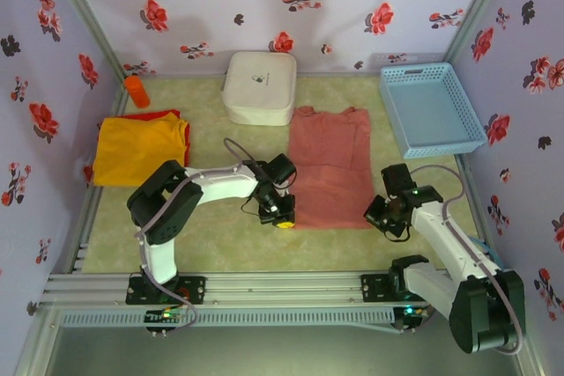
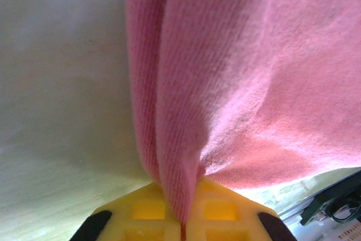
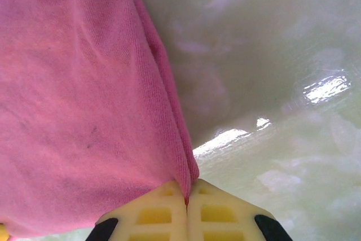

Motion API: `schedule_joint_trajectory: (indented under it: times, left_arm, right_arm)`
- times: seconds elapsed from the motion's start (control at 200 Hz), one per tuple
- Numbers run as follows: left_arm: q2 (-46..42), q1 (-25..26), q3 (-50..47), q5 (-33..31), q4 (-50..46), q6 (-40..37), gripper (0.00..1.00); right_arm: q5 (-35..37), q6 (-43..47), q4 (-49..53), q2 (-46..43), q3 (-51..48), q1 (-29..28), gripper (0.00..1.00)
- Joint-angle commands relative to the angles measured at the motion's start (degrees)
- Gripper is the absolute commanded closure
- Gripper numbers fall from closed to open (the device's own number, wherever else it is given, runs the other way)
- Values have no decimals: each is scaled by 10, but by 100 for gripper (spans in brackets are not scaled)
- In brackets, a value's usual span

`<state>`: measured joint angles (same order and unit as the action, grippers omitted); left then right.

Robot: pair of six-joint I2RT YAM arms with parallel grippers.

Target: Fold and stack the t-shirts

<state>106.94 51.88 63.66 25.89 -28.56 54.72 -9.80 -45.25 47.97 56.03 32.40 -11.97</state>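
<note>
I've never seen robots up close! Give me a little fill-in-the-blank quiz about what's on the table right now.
1. The left end effector and the right end effector are each shut on the near hem of the ____.
2. The yellow-orange t-shirt lies on the ____ side of the table.
3. The light blue basket stands in the far ____ corner.

Missing words: pink t-shirt; left; right.

A white box point(image 1: 259, 87) sits beyond the left jaws, a blue basket point(image 1: 431, 109) beyond the right jaws, an orange cylinder point(image 1: 137, 92) far to the left
</note>
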Motion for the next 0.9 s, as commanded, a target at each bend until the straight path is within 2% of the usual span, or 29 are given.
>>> schedule_joint_trajectory:
  times: [0.0,0.545,0.675,0.895]
  left_arm:
    - [-26,7,-14,-26,-24,-5,100]
    - [-206,101,-112,-58,-8,133,100]
    - [-238,99,-76,-78,-49,127,100]
    - [-227,83,27,-95,-132,80,100]
  right_arm:
    - [-10,-16,30,-27,-9,-6,100]
    - [-28,-67,169,-169,25,-51,100]
    - [-22,-70,182,-176,65,-50,100]
    - [-3,-67,164,-146,139,-50,100]
